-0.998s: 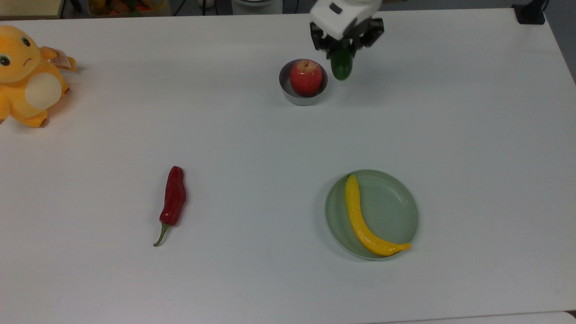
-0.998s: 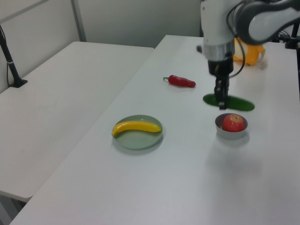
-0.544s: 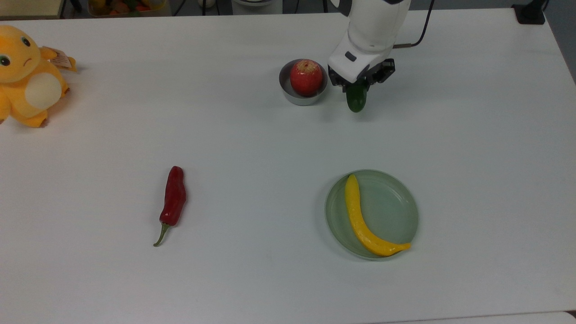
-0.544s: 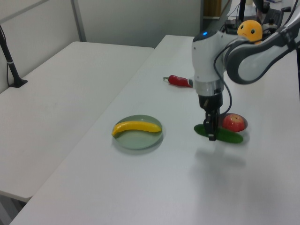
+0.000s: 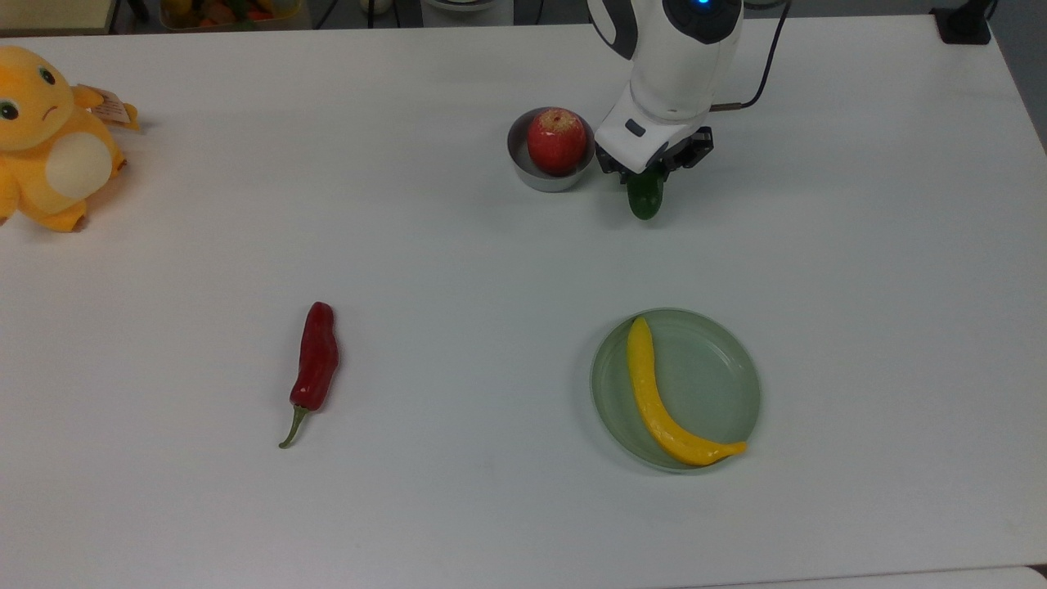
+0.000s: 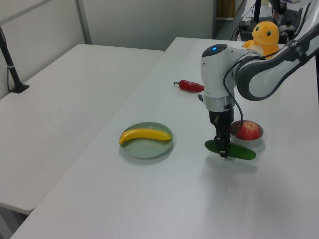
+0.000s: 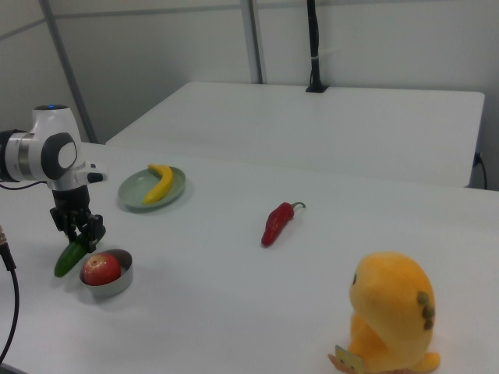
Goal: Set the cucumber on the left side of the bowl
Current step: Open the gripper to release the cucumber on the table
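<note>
The white arm reaches in from the 12 o'clock edge of the top view and bends down at the wrist, so the claw point(image 5: 649, 173) points straight down at the surface. In the left view the black claw point(image 6: 222, 149) hangs low under the wrist, its fingers point(image 6: 220, 144) opening around the cucumber point(image 6: 241, 152) near its middle. In the right view the claw point(image 7: 80, 234) sits at 9 o'clock.

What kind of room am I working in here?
Probably a robotics lab: bare white tables pushed together, plain partition walls, and staged props such as a toy banana and an orange plush toy.
</note>
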Motion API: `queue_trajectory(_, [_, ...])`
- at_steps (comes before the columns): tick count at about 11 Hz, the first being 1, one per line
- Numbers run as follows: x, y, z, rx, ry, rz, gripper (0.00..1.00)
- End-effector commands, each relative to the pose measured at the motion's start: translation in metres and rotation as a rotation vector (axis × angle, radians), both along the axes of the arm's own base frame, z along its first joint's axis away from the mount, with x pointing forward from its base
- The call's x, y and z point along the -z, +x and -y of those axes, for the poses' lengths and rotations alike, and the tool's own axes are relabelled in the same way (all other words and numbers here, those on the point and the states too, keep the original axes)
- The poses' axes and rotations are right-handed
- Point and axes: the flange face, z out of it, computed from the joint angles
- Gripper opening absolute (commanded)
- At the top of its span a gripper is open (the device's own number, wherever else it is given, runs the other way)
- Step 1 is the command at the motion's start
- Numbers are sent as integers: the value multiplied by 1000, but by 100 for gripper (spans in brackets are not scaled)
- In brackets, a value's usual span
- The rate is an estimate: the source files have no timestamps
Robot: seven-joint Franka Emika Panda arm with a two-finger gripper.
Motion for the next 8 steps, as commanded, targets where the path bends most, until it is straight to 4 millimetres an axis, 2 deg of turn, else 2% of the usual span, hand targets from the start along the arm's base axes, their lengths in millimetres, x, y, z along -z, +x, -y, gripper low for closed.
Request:
queue_trajectory(1, [-3,0,-1,11,-3,32,90])
queue_trajectory(2, [-5,1,0,13,-2,35,100])
queue_trajectory(4, [-14,3,0,15,5,52,100])
queue_trajectory(6, [-57,13,-1,29,33,119,100])
queue_trajectory(8, [-119,9,5,62,58,212,100])
